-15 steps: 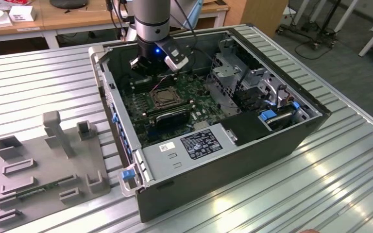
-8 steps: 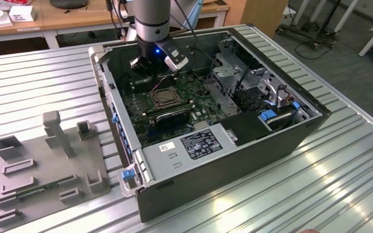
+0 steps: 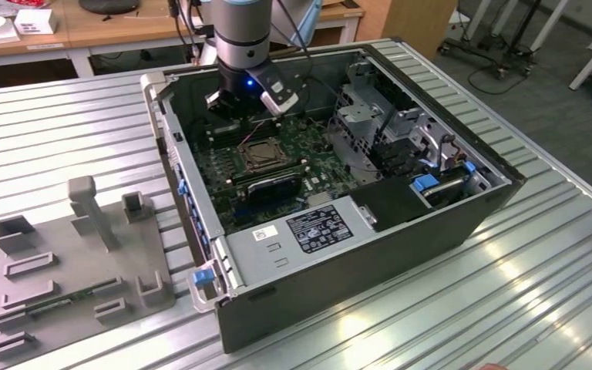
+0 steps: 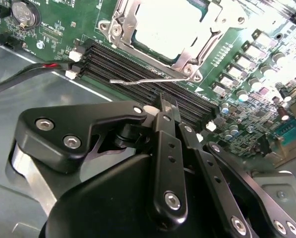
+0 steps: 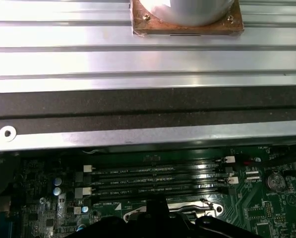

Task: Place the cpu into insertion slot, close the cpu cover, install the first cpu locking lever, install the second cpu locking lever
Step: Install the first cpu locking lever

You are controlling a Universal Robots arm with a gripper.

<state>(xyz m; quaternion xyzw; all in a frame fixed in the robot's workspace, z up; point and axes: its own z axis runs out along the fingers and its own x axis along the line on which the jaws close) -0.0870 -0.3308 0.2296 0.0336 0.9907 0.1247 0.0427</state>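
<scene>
In the exterior view my gripper (image 3: 243, 108) hangs inside the open computer case, just behind the insertion slot (image 3: 258, 154) on the green board. The second wrist view shows the cpu (image 4: 162, 20) as a bright square lying in the slot, with the silvery cpu cover (image 4: 214, 22) down around it. A thin wire locking lever (image 4: 148, 79) stands up at an angle from the slot's corner, over the black memory slots. My gripper (image 4: 166, 101) is shut with nothing between its fingers, its tips a short way from that lever. The first wrist view shows the lever (image 5: 187, 207) beside the gripper's dark tip (image 5: 156, 206).
Black memory slots (image 5: 152, 181) run between the slot and the case wall (image 5: 138, 131). A metal drive cage (image 3: 363, 116) and the power supply (image 3: 322, 227) fill the case's right side. A grey fixture plate (image 3: 70, 262) lies on the ribbed table at the exterior view's left.
</scene>
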